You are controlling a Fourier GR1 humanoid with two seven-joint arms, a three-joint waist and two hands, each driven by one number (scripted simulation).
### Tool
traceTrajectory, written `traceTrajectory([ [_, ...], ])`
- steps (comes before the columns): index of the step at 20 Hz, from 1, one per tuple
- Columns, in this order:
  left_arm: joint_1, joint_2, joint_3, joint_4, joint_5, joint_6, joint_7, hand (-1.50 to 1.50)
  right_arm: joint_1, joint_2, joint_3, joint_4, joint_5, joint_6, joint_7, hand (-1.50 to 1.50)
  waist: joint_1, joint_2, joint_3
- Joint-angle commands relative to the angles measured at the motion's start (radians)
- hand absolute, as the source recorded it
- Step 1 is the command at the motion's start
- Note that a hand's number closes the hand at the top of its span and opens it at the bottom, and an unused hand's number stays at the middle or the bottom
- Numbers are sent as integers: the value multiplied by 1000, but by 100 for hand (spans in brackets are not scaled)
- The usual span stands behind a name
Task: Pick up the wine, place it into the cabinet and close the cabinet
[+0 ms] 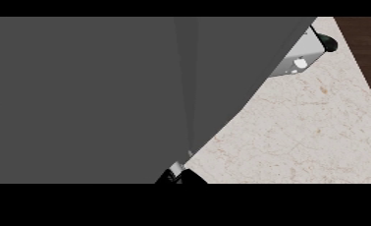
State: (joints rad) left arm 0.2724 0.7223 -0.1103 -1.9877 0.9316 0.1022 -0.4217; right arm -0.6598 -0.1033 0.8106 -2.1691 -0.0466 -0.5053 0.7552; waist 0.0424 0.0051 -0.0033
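Head view is mostly blocked for me by a big grey surface (pixel 109 97) right up against the camera, probably the cabinet. A bit of black hand (pixel 179 177) pokes out below it, can't tell what the fingers are doing. The marble counter (pixel 304 131) shows to their right. No wine visible anywhere.

One head view looks steeply down, pressed close against a grey cabinet (pixel 109 97).
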Motion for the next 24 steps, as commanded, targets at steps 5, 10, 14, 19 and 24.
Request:
traceTrajectory([
  [5, -48, -27, 16, 43, -7, 3, 24, -150, -423, 101, -181, 450, -151, -66, -96, 150, 6, 2, 1],
  [10, -37, -45, 20, 28, -29, 6, 32, -150, -552, 103, -240, 650, -110, 18, -172, 150, -11, -2, 2],
  [14, -24, -92, -7, 18, -72, 27, 20, -150, -556, 103, -306, 825, -127, 71, -299, 150, -14, 1, 2],
  [19, -60, -67, 56, 19, -44, 24, 89, -150, -580, 103, -441, 986, -173, 184, -375, 150, -22, 0, 3],
  [24, -61, -98, 50, 56, -77, -20, 63, -150, -541, 103, -444, 1116, -152, 223, -515, 150, -21, 5, 2],
])
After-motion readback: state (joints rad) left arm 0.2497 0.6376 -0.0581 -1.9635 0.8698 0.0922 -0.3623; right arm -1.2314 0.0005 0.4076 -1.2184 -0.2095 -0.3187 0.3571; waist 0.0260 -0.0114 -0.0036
